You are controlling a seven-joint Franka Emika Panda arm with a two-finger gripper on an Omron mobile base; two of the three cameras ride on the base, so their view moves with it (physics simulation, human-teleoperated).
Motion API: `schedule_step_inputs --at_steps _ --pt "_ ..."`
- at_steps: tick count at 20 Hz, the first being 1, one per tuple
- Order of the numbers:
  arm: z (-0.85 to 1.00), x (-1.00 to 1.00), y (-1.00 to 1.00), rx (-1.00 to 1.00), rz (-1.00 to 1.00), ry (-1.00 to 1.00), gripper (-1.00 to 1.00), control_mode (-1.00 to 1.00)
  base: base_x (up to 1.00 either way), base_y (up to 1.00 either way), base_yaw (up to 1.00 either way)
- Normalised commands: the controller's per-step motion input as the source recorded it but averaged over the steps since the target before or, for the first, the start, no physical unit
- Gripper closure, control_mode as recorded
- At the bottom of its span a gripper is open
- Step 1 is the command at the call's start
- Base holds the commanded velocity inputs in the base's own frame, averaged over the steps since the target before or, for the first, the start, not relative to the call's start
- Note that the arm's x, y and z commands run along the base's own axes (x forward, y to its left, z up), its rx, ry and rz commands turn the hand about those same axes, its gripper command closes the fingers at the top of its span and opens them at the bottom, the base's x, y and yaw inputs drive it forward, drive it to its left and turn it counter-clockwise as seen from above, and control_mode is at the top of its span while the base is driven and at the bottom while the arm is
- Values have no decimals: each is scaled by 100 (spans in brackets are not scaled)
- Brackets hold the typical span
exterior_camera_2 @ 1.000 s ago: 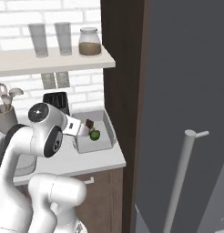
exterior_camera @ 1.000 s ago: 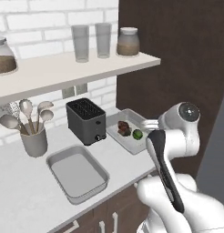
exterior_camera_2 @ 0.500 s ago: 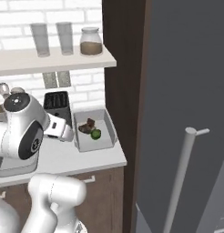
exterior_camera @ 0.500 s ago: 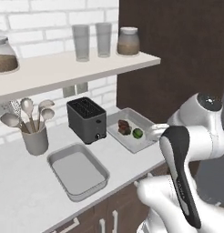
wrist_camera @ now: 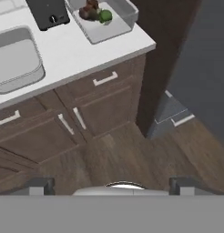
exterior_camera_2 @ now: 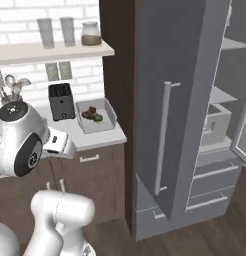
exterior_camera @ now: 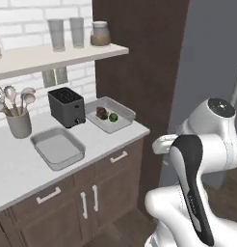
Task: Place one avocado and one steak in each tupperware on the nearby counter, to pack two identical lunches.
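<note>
Views taken from my base and my hand. Since a second ago the whole scene has slid across both base views. That is my base driving and turning, not the things moving. The toaster (exterior_camera: 66, 107) and both containers keep their places on the worktop (exterior_camera: 24, 169).

My hand, which hung close to the filled container, now looks down at the cabinet doors (wrist_camera: 100, 104) and the wood-grain floor (wrist_camera: 132, 154), well clear of the worktop. My jaws stand fully spread, as before, and hold nothing.

- **Filled container** (exterior_camera: 127, 114): just right of the toaster. It is a shallow rectangular tray with clear grey walls. Inside are a dark, lumpy steak (exterior_camera: 101, 113) and a small, round, glossy green avocado (exterior_camera: 113, 117), side by side.
- **Empty container** (exterior_camera: 55, 147): in front of the toaster, toward the worktop edge. It has the same shape and a bare floor.
- **Toaster**: a matte black box with slots on top.
- **Worktop**: a smooth pale slab over dark brown cabinets with slim silver handles.
- **Fridge** (exterior_camera_2: 170, 125): a tall flat grey door with a long bar handle, well right of the toaster, beyond a dark wood panel.

I judge that one lunch is packed and one remains. The turn toward the fridge suggests I am fetching the second steak and avocado.
</note>
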Motion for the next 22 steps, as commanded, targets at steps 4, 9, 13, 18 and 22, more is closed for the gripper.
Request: schedule_step_inputs --at_steps 4,9,13,18,22 --pt "0 0 0 0 0 0 -100 100 -99 -73 -37" --pt "0 0 0 0 0 0 -100 100 -61 -77 -44" --pt "0 0 0 0 0 0 -100 100 -4 -81 -53" --pt "0 0 0 0 0 0 -100 100 3 -97 -52" --pt "0 0 0 0 0 0 -100 100 17 -99 -49"
